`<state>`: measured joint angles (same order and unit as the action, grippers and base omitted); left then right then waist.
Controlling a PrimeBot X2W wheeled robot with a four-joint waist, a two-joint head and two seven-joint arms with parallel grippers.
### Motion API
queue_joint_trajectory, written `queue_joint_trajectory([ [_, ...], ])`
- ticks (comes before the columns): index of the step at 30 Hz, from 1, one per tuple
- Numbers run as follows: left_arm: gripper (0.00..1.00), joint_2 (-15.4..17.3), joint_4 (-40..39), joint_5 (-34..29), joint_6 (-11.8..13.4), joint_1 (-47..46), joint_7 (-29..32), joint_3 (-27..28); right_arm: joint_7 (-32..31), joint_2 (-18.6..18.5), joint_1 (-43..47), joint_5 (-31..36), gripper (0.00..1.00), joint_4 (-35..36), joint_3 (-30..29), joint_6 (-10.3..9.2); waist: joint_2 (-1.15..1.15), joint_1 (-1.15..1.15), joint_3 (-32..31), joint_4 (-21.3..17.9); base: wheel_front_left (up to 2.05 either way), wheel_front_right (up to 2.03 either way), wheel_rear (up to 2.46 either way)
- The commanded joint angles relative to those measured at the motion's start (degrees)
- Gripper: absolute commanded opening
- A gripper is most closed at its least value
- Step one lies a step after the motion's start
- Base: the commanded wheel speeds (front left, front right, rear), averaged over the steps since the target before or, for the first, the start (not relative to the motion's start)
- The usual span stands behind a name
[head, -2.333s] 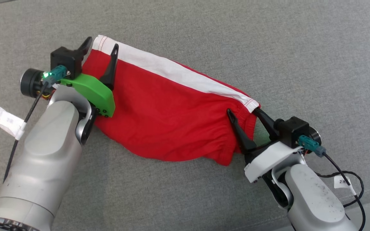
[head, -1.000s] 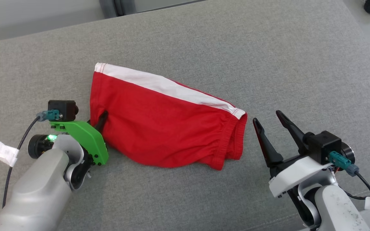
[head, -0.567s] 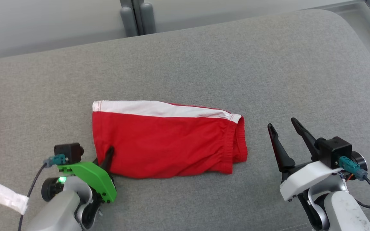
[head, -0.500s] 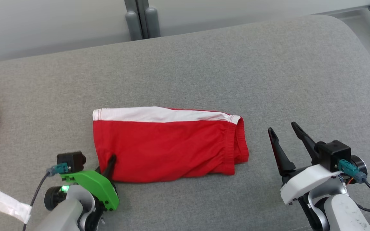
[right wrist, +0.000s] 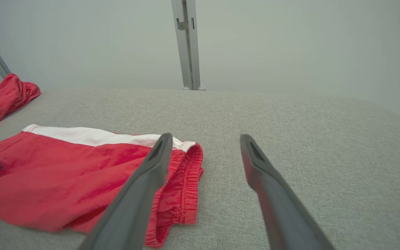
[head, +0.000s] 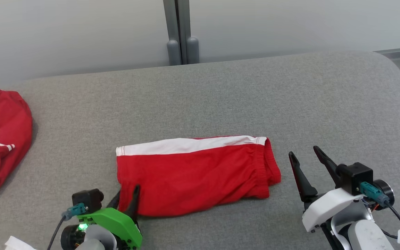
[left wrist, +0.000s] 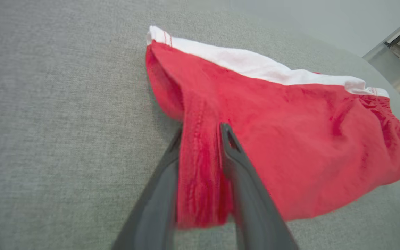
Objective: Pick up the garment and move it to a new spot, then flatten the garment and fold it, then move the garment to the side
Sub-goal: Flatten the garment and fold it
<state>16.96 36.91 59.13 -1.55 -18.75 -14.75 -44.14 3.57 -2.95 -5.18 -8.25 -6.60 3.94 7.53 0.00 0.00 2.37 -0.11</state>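
Observation:
The garment [head: 196, 173] is a pair of red shorts with a white band, lying folded and flat on the grey cushion [head: 221, 97]. My left gripper [head: 127, 191] is at its near left corner. In the left wrist view the garment [left wrist: 290, 139] has a raised ridge of red cloth running between the parted fingers of the left gripper [left wrist: 201, 131], and the jaws stand slightly apart. My right gripper [head: 303, 151] stands open just right of the garment's elastic end, touching nothing. In the right wrist view the right gripper [right wrist: 206, 136] is wide open beside the garment [right wrist: 64, 173].
A second red garment [head: 2, 139] with white stripes lies bunched at the cushion's far left. A grey post [head: 181, 34] stands against the pale wall behind. The cushion's edge curves away at the right.
The head camera has tilted up, bringing the wall and the second garment into view. My left gripper's jaws have parted from their shut hold on the corner. The right gripper stays open.

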Motion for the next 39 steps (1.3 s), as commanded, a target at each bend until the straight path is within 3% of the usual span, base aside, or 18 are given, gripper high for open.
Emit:
queue_joint_trajectory([
  [1, 1.00, 0.7, -1.1, -1.7, 0.9, 0.9, -0.4, 1.3, 0.4, -0.1, 0.4, 0.8, 1.00, -0.3, 0.0, -0.08, 0.00, 0.00, -0.2, 0.2, 0.00, 0.00, 0.00],
  [7, 1.00, 1.2, -10.6, -12.0, 4.1, 4.2, -0.4, 11.7, 0.6, 0.0, 0.0, 2.2, 1.00, -1.3, 0.0, -0.08, 0.00, 0.00, -0.8, 0.4, 0.00, 0.00, 0.00],
  [13, 1.00, -2.0, -19.6, -22.4, 5.1, 11.2, -0.5, 20.6, 1.3, 0.0, 1.2, 5.1, 1.00, -3.1, -0.4, -0.08, 0.00, 0.00, -2.4, 0.9, 0.00, 0.00, 0.00],
  [19, 1.00, -6.1, -22.7, -27.6, 3.2, 17.2, -0.4, 26.2, 2.6, 0.0, 1.8, 4.8, 1.00, -4.8, -1.2, -0.08, 0.00, 0.00, -3.5, 1.9, 0.00, 0.00, 0.00],
  [28, 1.00, -9.4, -22.5, -32.7, 0.1, 20.2, -0.4, 30.0, 3.7, 0.0, -0.9, 3.1, 1.00, -10.1, -2.0, -0.08, 0.00, 0.00, -4.0, 4.2, 0.00, 0.00, 0.00],
  [39, 1.00, -12.0, -20.7, -36.0, -2.6, 20.1, -0.4, 32.1, -1.3, 0.0, -10.7, 1.5, 1.00, -24.3, 0.8, -0.08, 0.00, 0.00, -3.5, 7.9, 0.00, 0.00, 0.00],
])
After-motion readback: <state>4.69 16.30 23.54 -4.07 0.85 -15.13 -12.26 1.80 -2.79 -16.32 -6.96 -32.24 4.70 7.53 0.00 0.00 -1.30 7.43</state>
